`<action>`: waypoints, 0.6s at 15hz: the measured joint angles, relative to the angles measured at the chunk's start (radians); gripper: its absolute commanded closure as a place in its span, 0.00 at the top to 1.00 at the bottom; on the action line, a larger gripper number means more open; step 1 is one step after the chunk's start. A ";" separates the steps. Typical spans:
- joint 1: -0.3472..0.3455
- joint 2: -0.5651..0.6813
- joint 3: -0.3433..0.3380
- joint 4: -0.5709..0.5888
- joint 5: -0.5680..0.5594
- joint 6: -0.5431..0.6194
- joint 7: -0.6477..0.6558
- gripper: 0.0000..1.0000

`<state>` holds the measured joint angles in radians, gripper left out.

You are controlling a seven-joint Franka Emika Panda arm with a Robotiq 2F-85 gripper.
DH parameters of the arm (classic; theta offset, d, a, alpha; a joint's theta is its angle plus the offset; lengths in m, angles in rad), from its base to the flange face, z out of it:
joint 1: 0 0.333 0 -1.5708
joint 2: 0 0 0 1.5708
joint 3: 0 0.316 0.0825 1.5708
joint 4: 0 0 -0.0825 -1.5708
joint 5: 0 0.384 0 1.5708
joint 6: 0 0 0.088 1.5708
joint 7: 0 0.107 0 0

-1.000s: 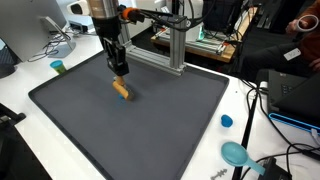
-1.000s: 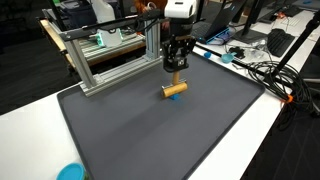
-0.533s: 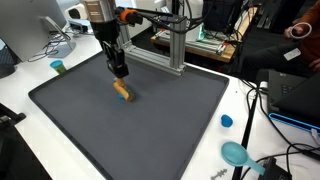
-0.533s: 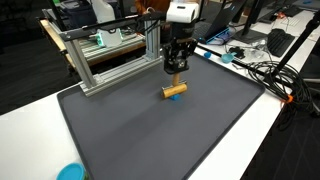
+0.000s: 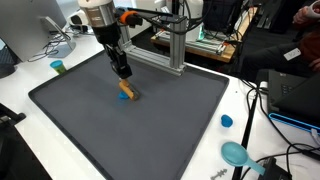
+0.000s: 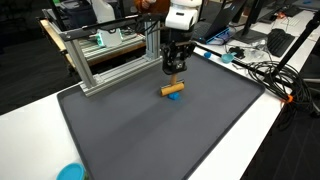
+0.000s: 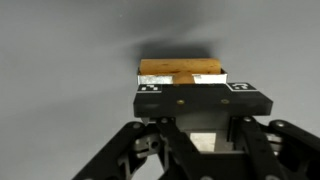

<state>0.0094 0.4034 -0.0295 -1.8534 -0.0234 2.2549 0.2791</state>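
A small orange-brown wooden roller with a handle is held over the dark grey mat (image 5: 150, 130), with a bit of blue (image 5: 122, 97) showing under one end. It also shows in the other exterior view (image 6: 174, 89) and in the wrist view (image 7: 180, 70). My gripper (image 5: 122, 74) (image 6: 173, 70) hangs straight above the roller, fingertips gripping its handle. The fingers are partly open and hold the roller. In the wrist view the gripper (image 7: 195, 100) covers the near side of the roller.
An aluminium frame (image 6: 100, 60) stands along the mat's far edge behind the gripper. A blue cap (image 5: 226, 121), a teal scoop-like object (image 5: 237, 154) and a small teal cup (image 5: 58, 67) sit on the white table. Cables and monitors surround it.
The gripper has shifted slightly and come a little lower with the roller. The roller appears shifted a few pixels sideways in an exterior view.
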 measured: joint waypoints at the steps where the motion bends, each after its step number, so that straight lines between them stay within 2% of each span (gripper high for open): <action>1: 0.001 0.000 0.000 0.000 0.000 0.000 0.000 0.22; 9: 0.007 -0.036 -0.013 -0.013 -0.016 0.029 0.008 0.22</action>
<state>0.0169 0.3669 -0.0425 -1.8665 -0.0396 2.2834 0.2874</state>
